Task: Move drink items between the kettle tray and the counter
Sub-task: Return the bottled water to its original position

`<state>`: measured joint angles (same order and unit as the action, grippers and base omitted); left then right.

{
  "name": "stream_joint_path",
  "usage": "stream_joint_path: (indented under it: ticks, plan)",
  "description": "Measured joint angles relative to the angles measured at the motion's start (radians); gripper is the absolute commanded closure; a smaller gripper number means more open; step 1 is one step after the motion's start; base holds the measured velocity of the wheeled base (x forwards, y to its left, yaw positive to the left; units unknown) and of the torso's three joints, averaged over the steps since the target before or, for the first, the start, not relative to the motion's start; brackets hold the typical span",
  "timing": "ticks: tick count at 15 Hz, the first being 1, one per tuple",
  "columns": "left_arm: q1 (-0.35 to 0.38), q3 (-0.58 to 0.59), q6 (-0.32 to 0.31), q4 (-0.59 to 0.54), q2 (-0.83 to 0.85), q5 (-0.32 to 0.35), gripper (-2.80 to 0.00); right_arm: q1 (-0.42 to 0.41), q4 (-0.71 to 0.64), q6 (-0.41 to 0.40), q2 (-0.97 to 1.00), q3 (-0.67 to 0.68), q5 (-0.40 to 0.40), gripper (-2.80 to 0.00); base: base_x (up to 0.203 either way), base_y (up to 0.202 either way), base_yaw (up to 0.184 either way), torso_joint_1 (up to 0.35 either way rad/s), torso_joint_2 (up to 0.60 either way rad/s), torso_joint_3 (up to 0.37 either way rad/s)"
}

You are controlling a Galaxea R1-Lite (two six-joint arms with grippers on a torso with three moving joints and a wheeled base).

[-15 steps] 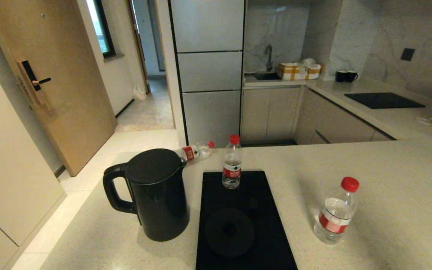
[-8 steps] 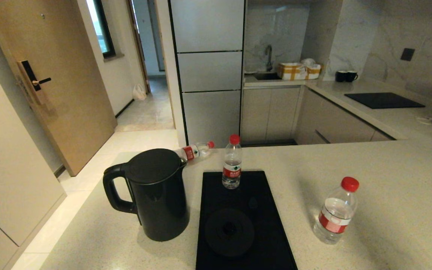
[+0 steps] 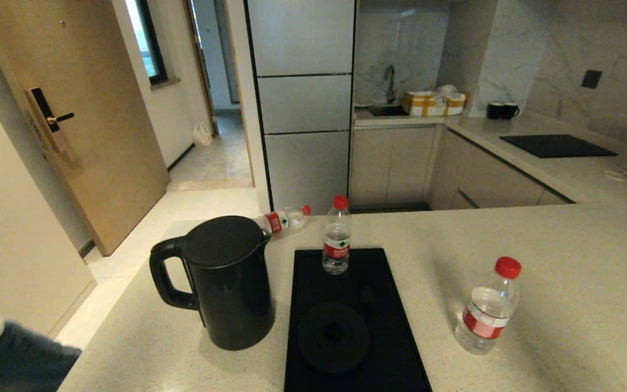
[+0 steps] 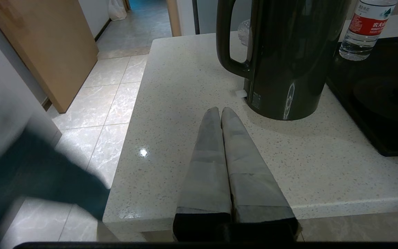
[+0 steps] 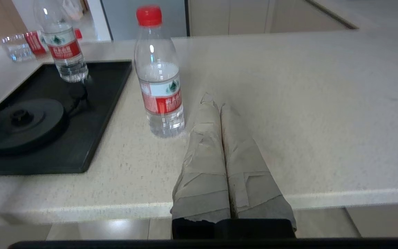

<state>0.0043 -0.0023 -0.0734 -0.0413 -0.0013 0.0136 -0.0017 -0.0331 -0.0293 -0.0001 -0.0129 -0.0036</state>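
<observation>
Pale speckled stone forms the counter (image 3: pixel 536 245) of a compact kitchen, with grey cabinets, a sink and two dark mugs (image 3: pixel 502 110) at the back and a wooden door (image 3: pixel 68 109) to the robot's left. On it lies the kettle tray (image 3: pixel 395 326), its round base disc (image 3: pixel 333 337) bare and one upright water bottle (image 3: pixel 337 235) at its far end. Just left of the tray stands the black kettle (image 3: pixel 229 283), off its base; a second bottle (image 3: pixel 487 307) stands on the stone to the right, and a third (image 3: pixel 283 219) lies on its side behind the kettle. Both grippers hover at the near edge, the left gripper (image 4: pixel 220 112) short of the kettle, the right gripper (image 5: pixel 214 100) beside the second bottle, each with its fingers pressed together and holding nothing. No transfer appears begun; the next move calls for opening a gripper and reaching for an item. Someone's dark trouser leg intrudes at the lower left.
</observation>
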Motion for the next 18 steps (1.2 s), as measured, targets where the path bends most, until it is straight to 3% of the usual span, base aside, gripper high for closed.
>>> stream_joint_path:
  ticks: [3,8,10,14,16,18]
  plan:
    - [0.0,0.0,0.0,0.0,0.0,0.0,0.0,0.001,-0.052,-0.021,0.041,-0.131,-0.015,0.0,0.0,0.0,0.0,0.0,0.0,0.0]
    - [0.0,0.001,0.0,0.0,0.0,0.0,0.0,0.003,-0.116,-0.1,0.371,-0.423,-0.154,0.0,0.0,0.0,0.0,0.0,0.0,0.0]
    - [0.0,0.001,0.0,0.0,0.0,0.0,0.0,0.008,-0.123,-0.088,0.529,-0.468,-0.103,0.0,0.0,0.0,0.0,0.0,0.0,0.0]
    - [0.0,0.0,0.0,0.0,0.0,0.0,0.0,0.013,-0.087,0.027,0.825,-0.461,0.08,0.0,0.0,0.0,0.0,0.0,0.0,0.0]
    - [0.0,0.001,0.0,0.0,0.0,0.0,0.0,0.017,0.061,0.035,0.945,-0.394,0.109,0.0,0.0,0.0,0.0,0.0,0.0,0.0]
    - [0.0,0.0,0.0,0.0,0.0,0.0,0.0,0.037,0.293,0.013,1.045,-0.282,0.116,0.0,0.0,0.0,0.0,0.0,0.0,0.0]
